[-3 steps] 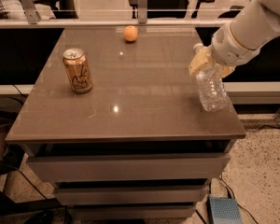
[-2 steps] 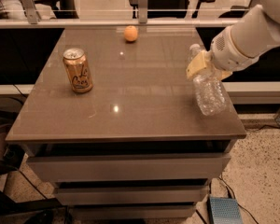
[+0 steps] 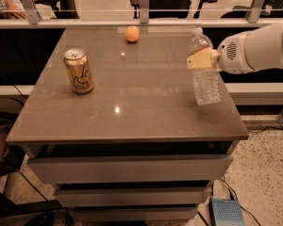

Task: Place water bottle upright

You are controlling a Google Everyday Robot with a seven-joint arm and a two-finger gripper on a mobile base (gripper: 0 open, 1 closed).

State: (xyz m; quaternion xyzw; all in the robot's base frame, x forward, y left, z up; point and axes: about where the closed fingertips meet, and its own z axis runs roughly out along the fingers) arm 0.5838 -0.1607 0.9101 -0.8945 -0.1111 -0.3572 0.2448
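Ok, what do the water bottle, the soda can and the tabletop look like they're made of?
The water bottle, held on its upper half by the gripper at the right side of the table, looks like thin clear plastic: ribbed and see-through. The can is likely aluminium, gold print, shiny top. The table top is smooth, glossy grey-brown, showing light glints; laminate or glass, hard to tell.
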